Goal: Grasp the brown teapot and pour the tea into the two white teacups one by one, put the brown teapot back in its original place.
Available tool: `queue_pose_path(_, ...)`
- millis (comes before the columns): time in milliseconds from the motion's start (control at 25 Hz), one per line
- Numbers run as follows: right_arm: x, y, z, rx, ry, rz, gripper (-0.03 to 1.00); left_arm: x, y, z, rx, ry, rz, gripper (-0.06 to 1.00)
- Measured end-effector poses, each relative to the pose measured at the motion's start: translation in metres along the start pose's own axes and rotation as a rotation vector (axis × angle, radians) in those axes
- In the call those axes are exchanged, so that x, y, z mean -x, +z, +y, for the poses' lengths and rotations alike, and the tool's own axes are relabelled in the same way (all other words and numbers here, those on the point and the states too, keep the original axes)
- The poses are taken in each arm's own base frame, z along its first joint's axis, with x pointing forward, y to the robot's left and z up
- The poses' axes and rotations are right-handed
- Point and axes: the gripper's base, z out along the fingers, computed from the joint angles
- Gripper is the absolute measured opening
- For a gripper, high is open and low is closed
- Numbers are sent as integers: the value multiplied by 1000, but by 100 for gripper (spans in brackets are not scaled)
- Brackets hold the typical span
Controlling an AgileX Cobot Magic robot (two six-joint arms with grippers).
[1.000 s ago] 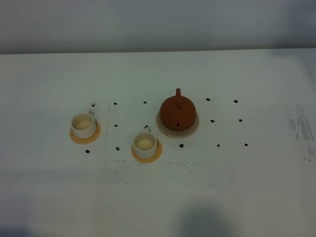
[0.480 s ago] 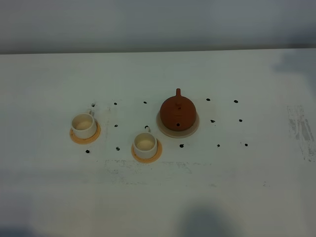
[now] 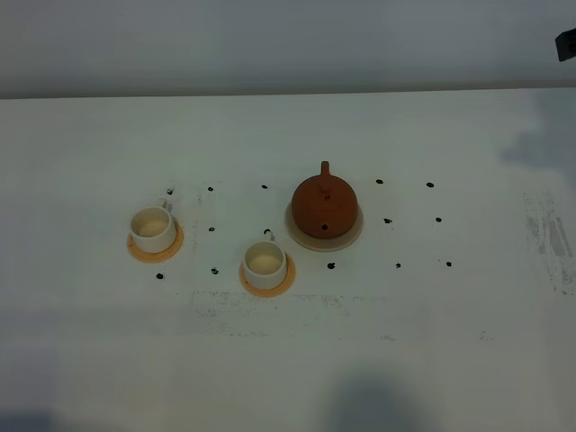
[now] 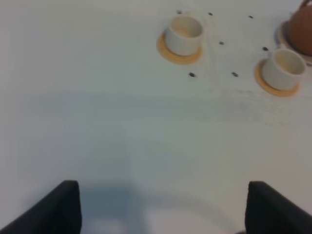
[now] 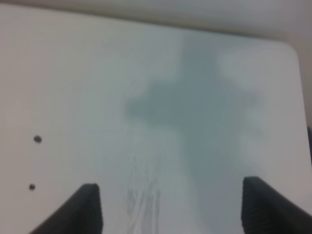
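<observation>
White tabletop point(image 3: 450, 342), scuffed near its right edge, carries small black marks point(image 3: 388, 220) around its middle. The left gripper point(image 4: 163, 209) hangs over bare table toward the front edge, fingers spread wide with nothing between them. The right gripper point(image 5: 170, 209) is equally wide and empty, above the far right corner. Ahead of the left gripper, the two cups stand apart on orange coasters point(image 3: 175, 245): the first teacup point(image 3: 152, 228) toward the left edge, the second teacup point(image 3: 265, 264) nearer the middle. Just beyond, the brown teapot point(image 3: 324, 205) sits upright, lid on, on its cream saucer point(image 3: 358, 229), mid-table, well apart from both grippers.
</observation>
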Motion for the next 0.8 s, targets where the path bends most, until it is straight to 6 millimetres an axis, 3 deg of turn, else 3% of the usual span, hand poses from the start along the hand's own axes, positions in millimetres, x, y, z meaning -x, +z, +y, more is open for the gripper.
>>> queue_pose_path(320, -3, -10, 1, 31, 31, 10, 59, 0, 0, 0, 99, -56, -16, 68)
queue_pose_path(800, 0, -15, 8, 122, 86, -33, 59, 0, 0, 0, 107, -61, -17, 68)
